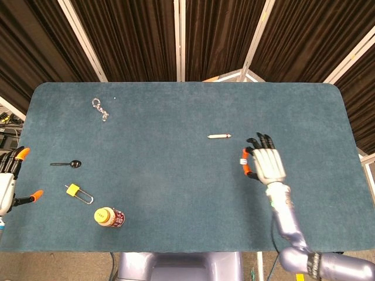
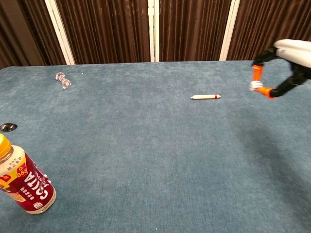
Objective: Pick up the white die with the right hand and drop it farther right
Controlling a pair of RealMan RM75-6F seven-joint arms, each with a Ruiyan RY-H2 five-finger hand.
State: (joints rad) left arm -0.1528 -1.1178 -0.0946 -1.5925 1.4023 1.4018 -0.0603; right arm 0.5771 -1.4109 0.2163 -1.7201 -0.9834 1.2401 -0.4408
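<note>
My right hand [image 1: 265, 164] hangs above the right part of the table, palm down. Between its thumb and a finger it pinches the small white die [image 2: 254, 85], which shows in the head view as a white speck [image 1: 243, 160] at the hand's left edge. In the chest view the same hand [image 2: 284, 65] is at the upper right, lifted off the cloth. My left hand [image 1: 12, 182] stays at the far left table edge, fingers apart, holding nothing.
A white stick with a red tip [image 1: 219, 136] lies left of my right hand. At the left lie a black spoon [image 1: 66, 164], a yellow padlock [image 1: 78, 192], a red bottle [image 1: 109, 218] and a clear chain [image 1: 100, 109]. The blue table [image 1: 176, 193] reaches further right.
</note>
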